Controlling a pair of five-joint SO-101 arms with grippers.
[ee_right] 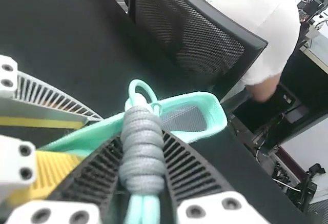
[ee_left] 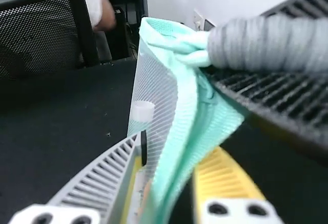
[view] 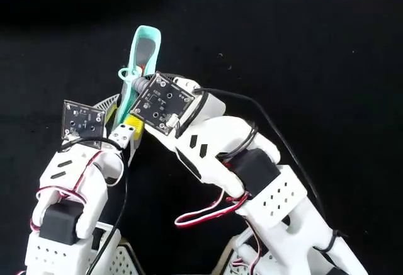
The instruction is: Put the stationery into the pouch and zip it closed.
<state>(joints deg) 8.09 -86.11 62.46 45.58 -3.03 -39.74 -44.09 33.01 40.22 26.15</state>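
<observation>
The teal mesh pouch [view: 145,45] stands on edge on the black table. My left gripper [view: 124,116] is shut on its near end. In the left wrist view the pouch [ee_left: 179,131] runs up between the white ribbed finger [ee_left: 102,178] and the yellow finger [ee_left: 220,178]. A small white item [ee_left: 142,110] shows through the mesh. My right gripper [view: 135,87] meets the pouch from the other side. Its black fingers [ee_right: 141,147] are shut on the grey-wrapped teal zip pull cord [ee_right: 139,89], with the pouch [ee_right: 197,115] just beyond them.
The black table [view: 302,67] stretches away on the right and at the back. A black mesh office chair [ee_right: 195,34] stands past the table's far edge, also seen as the chair back [ee_left: 41,29]. Both arms crowd the near half of the table.
</observation>
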